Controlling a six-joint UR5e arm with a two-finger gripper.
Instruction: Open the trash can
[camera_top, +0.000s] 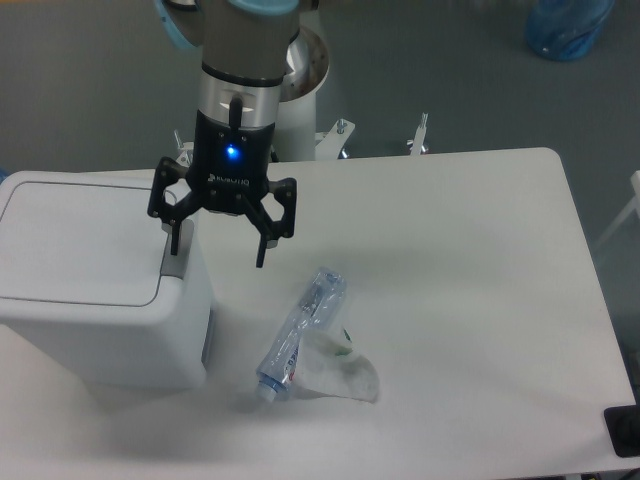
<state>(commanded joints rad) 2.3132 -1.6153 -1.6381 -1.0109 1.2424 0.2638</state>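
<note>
**Camera view, fixed overhead: gripper above closed bin**

Camera view looks down on a white table (470, 260). Trash can (95, 285) sits at the table's left edge: white, boxy, rounded corners. Its flat lid (80, 235) lies down flush w/ the rim, so the interior and any contents can't be seen. Grey push tab (176, 262) sits at the lid's right edge, approx. mid-length of that side.

Gripper (218, 245) hangs from the arm at upper centre, black body w/ a blue light lit on its front face. Jaws are spread wide, nothing between them. Left-hand finger in frame points down right at the grey tab; tip overlaps the tab in this view, but contact vs. hovering just above can't be told. Other finger hangs off the bin's right side, over bare table.

Crushed clear plastic bottle (300, 335) lies on the table, just right of the bin and below the gripper, apart from both. It's on its side, tilted diagonally, cap end toward lower left. Label shows blue and red print; a separate crumpled white wrapper w/ a bit of green spreads to its lower right. Whether any liquid is inside can't be told.

Bkgd: grey floor; robot's white base (300, 120) behind the table's far edge; blue object (565, 25) at top right, partly cut off by frame.
</note>
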